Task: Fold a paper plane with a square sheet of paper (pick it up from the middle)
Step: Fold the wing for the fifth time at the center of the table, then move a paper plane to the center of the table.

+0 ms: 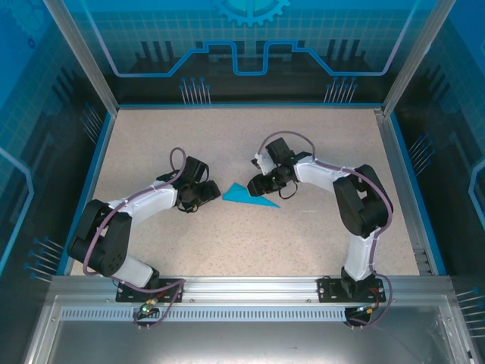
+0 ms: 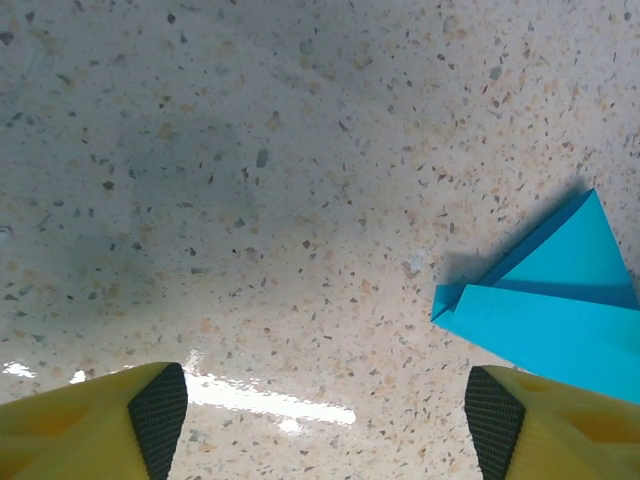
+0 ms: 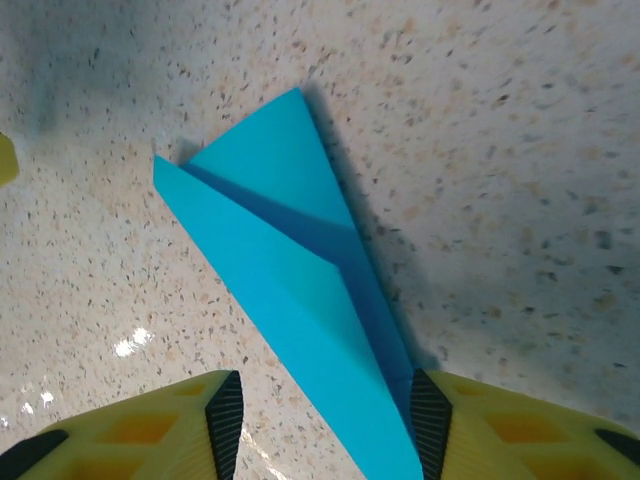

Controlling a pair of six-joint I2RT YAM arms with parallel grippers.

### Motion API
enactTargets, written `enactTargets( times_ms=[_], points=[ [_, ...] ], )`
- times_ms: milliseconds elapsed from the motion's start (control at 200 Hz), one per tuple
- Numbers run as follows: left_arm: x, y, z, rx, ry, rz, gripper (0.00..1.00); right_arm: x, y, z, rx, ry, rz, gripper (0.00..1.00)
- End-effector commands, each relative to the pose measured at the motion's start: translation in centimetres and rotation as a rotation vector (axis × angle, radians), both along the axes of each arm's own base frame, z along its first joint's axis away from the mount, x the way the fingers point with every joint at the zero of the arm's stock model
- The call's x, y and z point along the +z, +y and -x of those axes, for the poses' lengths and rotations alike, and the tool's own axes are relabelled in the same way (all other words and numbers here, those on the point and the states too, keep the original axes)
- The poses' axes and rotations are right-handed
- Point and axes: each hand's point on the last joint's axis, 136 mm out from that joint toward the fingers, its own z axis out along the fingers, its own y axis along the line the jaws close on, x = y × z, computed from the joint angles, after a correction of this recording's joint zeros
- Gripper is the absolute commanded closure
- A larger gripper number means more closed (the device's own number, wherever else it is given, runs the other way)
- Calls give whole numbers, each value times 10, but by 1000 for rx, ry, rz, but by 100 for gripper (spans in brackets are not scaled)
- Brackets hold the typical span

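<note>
Tabletop: speckled beige table (image 1: 250, 243) inside blue-panelled walls (image 1: 250, 45).
Left arm (image 1: 144, 205): elbow folded back, forearm reaching inward, low over the surface.
Right arm (image 1: 356, 201): elbow out, forearm angled inward to centre.
Left gripper (image 2: 325, 405): jaws spread wide, nothing between them.
Right gripper (image 3: 320, 415): jaws parted, gripping nothing; plane's narrow end lies between them.
Paper plane (image 1: 248, 196): flat at table centre, between both grippers.

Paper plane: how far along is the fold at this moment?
Done: the paper plane lies on the table as a creased, pointed dart. In hand: nothing. The left fingers stand wide apart over bare table beside its blunt end, and the right fingers stand apart astride its narrow tip without pinching it. Left: probably little, perhaps a last crease or spreading the wings, since it looks flat.
</note>
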Motion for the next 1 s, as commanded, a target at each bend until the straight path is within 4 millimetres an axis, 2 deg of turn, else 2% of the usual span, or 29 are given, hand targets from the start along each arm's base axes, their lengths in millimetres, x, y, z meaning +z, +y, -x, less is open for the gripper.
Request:
enactTargets(
  times_ms=[0,270,610,830,990],
  points=[
    [14,5,-8,-10,-33,-25,18,1,14,18,103,40,-12,51],
    [12,4,-8,-20,-24,-31,14,-5,19,25,142,60,-1,57],
    [12,6,-7,-17,-24,-36,9,-2,5,-3,21,-33,74,54],
    [11,6,-7,-20,-21,-37,7,-15,5,-3,30,-9,102,54],
    [9,5,-6,-21,-13,-37,6,-17,8,2,53,5,101,54]
  ],
)
